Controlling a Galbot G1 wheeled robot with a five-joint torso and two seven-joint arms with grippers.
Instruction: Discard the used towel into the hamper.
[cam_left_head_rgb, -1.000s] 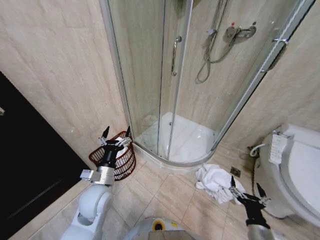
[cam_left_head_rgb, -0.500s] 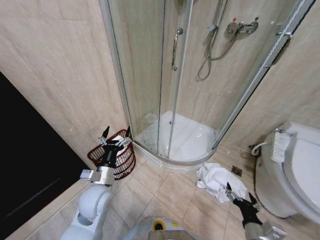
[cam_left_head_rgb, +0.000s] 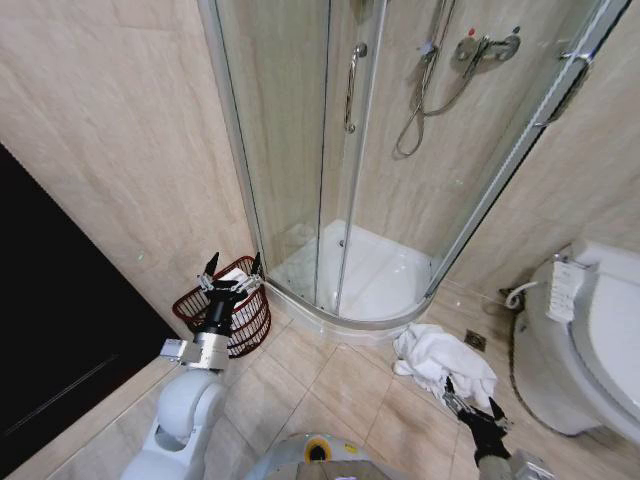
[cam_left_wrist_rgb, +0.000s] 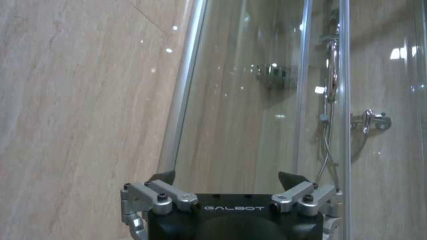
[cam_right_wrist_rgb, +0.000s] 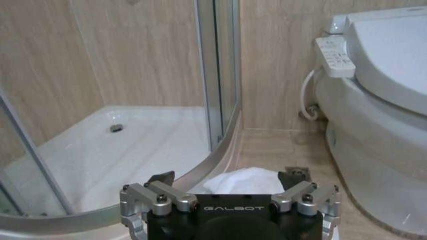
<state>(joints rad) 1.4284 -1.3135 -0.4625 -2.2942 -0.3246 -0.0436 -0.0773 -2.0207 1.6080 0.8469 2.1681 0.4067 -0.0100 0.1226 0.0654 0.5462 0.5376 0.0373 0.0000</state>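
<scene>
Right hand (cam_left_head_rgb: 470, 402) sits low at about 5 o'clock in the head view, fingers apart, nothing held, just beside the near edge of the crumpled white terry towel (cam_left_head_rgb: 438, 360) lying in a soft heap on the beige glazed floor tiles (cam_left_head_rgb: 340, 385). Towel lies between the curved chrome-framed glass shower enclosure (cam_left_head_rgb: 330, 180) and the white glossy toilet (cam_left_head_rgb: 590, 340); right wrist view has it dead ahead between the open fingers.

Left hand (cam_left_head_rgb: 230, 272) is parked, fingers spread, over the rim of the small round dark reddish-brown openwork hamper (cam_left_head_rgb: 250, 325) at roughly 8 o'clock, against the wall; something pale lies inside it.

Step in hand, as I read it: closing in for the pick. Go for a raised fold near the heap's middle, come down far enough to bite several layers, since limp cloth slips from a shallow pinch. Watch for trailing ends dragging on tile when lifting
</scene>
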